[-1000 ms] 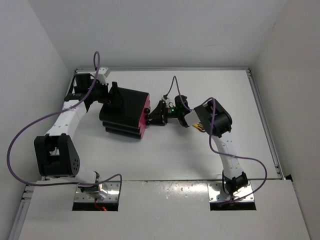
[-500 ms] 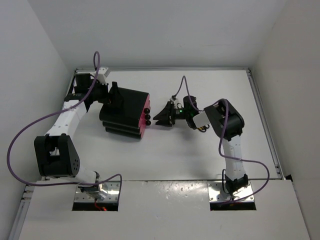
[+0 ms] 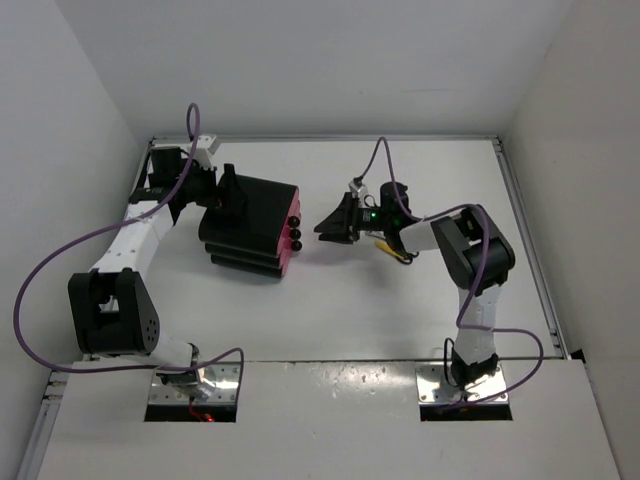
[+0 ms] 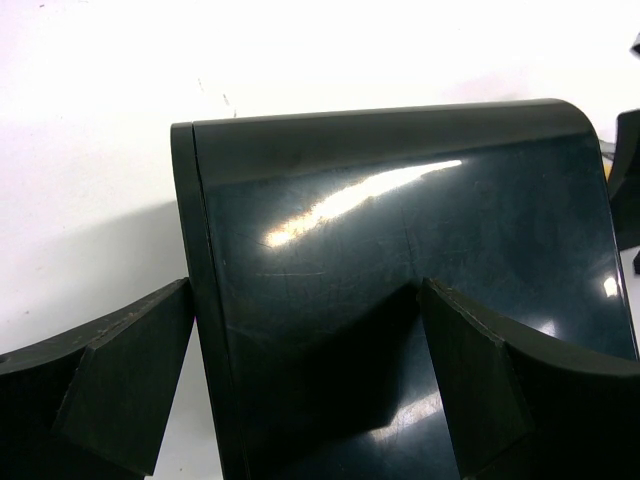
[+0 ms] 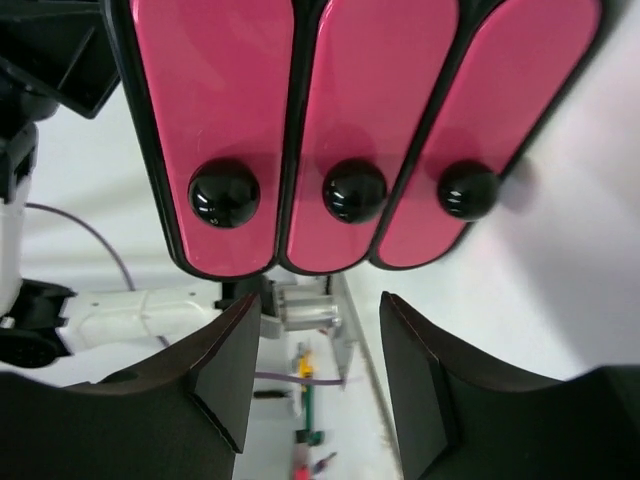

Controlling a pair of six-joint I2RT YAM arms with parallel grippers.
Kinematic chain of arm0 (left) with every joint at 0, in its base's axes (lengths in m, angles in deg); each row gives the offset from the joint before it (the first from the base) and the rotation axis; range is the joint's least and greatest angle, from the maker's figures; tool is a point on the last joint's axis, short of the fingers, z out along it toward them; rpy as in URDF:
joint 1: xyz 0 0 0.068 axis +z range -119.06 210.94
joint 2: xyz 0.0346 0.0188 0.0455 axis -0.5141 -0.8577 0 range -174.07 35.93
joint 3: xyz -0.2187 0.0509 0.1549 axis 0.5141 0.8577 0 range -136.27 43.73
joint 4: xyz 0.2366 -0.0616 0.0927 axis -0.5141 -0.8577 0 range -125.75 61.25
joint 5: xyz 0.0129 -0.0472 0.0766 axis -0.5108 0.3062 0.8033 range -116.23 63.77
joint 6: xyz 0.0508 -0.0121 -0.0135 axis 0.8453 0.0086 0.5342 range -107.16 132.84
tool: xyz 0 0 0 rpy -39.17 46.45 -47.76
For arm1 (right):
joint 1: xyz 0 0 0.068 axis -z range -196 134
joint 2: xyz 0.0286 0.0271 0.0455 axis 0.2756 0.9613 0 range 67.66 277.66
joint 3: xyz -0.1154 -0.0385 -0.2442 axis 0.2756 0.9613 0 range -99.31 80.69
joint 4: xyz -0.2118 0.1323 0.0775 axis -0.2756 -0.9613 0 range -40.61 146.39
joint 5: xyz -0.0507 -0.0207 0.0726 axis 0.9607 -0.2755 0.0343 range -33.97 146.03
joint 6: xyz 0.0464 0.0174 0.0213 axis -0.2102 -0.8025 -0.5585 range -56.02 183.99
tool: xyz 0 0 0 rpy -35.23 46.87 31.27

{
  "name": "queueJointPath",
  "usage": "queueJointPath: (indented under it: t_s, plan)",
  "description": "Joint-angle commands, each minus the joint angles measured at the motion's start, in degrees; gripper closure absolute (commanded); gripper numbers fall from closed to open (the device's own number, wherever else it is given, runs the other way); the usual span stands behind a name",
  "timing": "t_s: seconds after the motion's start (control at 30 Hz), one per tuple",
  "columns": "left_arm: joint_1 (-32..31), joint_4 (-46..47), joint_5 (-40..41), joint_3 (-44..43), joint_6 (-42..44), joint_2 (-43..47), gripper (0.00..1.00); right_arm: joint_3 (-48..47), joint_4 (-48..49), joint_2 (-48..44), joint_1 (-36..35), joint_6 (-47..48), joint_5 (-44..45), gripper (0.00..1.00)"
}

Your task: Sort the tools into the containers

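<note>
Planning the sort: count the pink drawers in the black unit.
3, seen in a row from the right wrist: left drawer, middle drawer, right drawer, each shut. None appears hidden.

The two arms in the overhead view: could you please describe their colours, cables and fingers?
Both the left arm and the right arm have white tubular links joined by bulky black joints. A thin purple cable loops loosely along each. A small green light glows near the right wrist. The fingers are matte black, broad and wedge-shaped.
</note>
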State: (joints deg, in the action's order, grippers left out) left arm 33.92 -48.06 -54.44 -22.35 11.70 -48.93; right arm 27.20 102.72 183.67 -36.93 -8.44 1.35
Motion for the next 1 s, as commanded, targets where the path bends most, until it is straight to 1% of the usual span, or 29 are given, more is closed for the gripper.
queueJointPath:
  t_s: [0.0, 0.03, 0.07, 0.13, 0.27, 0.33, 0.5, 0.97]
  plan:
    - [-0.8, -12.2, 6.7, 4.6, 4.5, -3.2, 0.03, -2.2, 8.4, 3.6, -2.3, -7.7, 0.4, 0.49]
    - [-0.8, -12.2, 6.7, 4.6, 4.5, -3.2, 0.03, -2.2, 9.5, 4.5, -2.3, -7.7, 1.1, 0.49]
    - [-0.8, -12.2, 6.7, 4.6, 4.5, -3.2, 0.03, -2.2, 10.3, 5.4, -2.9, -11.0, 1.7, 0.49]
    - [-0.8, -12.2, 6.7, 4.6, 4.5, -3.2, 0.03, -2.2, 14.8, 7.8, -2.9, -15.1, 2.5, 0.49]
    - [-0.8, -12.2, 6.7, 4.6, 4.5, -3.2, 0.03, -3.5, 15.8, 9.3, -4.0, -15.1, 2.5, 0.49]
    - [-0.8, -12.2, 6.7, 4.6, 4.5, -3.2, 0.03, -4.8, 16.4, 10.1, -4.6, -15.9, 2.5, 0.45]
    - [-0.8, -12.2, 6.7, 4.6, 4.5, -3.8, 0.03, -5.8, 20.2, 12.0, -5.2, -18.5, 2.5, 0.44]
    - [-0.8, -11.7, 7.2, 4.6, 4.5, -4.9, 0.03, -12.4, 19.0, 16.2, -6.8, -18.5, 3.1, 0.44]
